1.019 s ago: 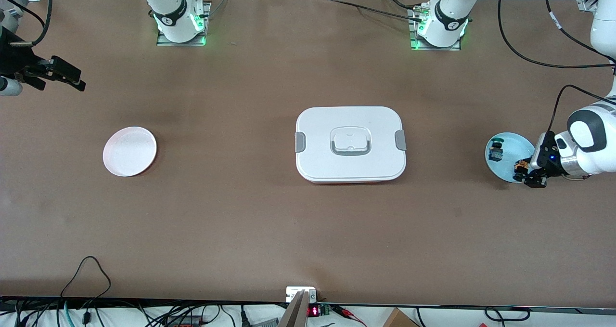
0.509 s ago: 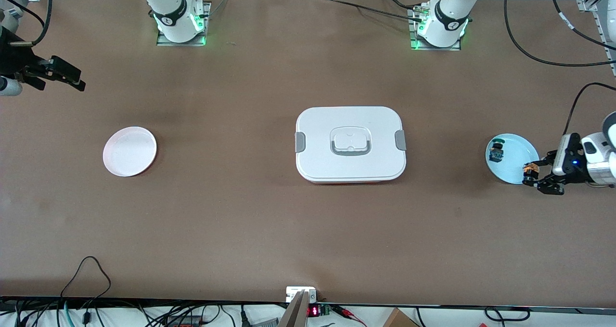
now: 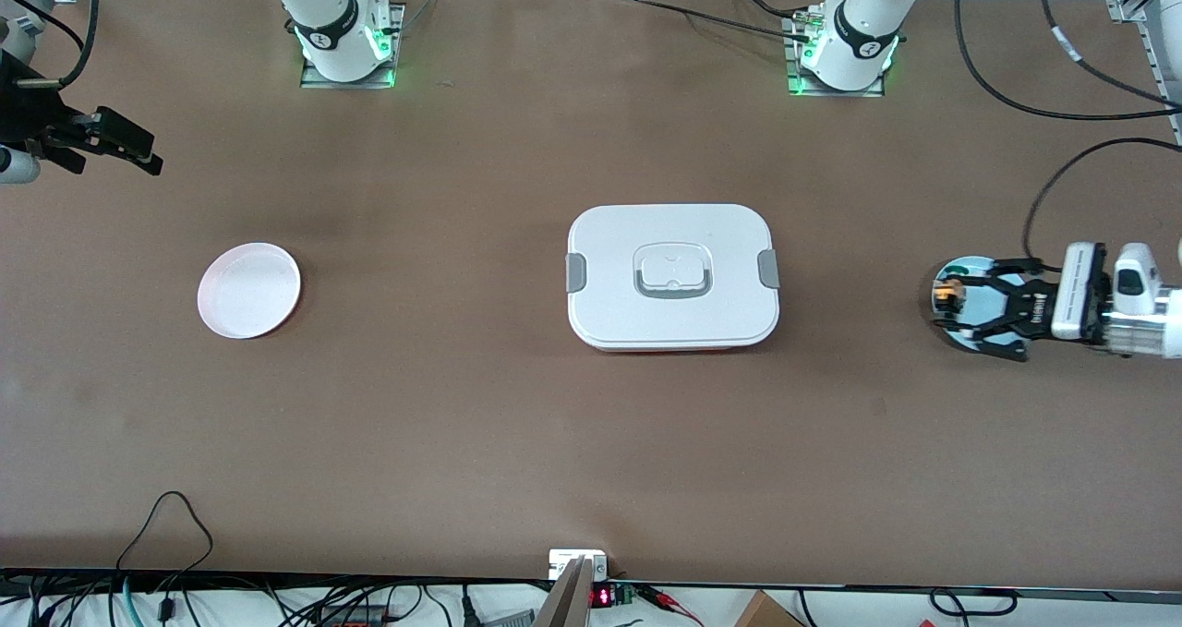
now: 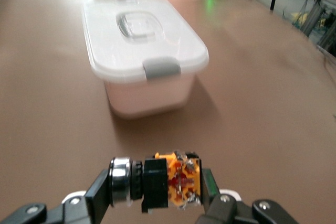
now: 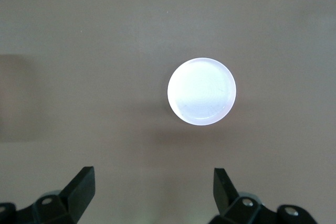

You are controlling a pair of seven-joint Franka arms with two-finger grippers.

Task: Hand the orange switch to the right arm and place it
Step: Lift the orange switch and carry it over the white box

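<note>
- The left arm runs off the frame edge in the front view at its own end of the table (image 3: 462, 424); only its wrist and the left gripper (image 3: 951, 296) show.
- The blue plate (image 3: 986, 306) is largely covered by the left gripper's dark fingers, and whatever lies on it cannot be made out.
- The right gripper (image 3: 138, 154) hangs over the table edge at the right arm's end, partly cut off in the front view; in the right wrist view only its fingertips (image 5: 81, 184) show, spread wide apart with nothing between them, above the white plate (image 5: 201, 91).
- The left wrist view is blurred, and the button face of the orange switch (image 4: 168, 182) is hard to read.
- The left gripper's jaws are clenched on the orange switch, which is up in the air over the blue plate.
- The switch lies sideways between the jaws: its long axis runs from one finger to the other, the collar and metal ring toward one finger and the orange-yellow body toward the other.
- The gripper points toward the lidded white box (image 3: 672, 276) at the table's middle.
- A second ago the left gripper was low at the plate's nearer rim with the switch; half a second ago it had lifted to that rim's edge.
- It has since swung level over the plate, carrying the switch toward the box side.
- The right gripper, the white plate and the box have not shifted.
</note>
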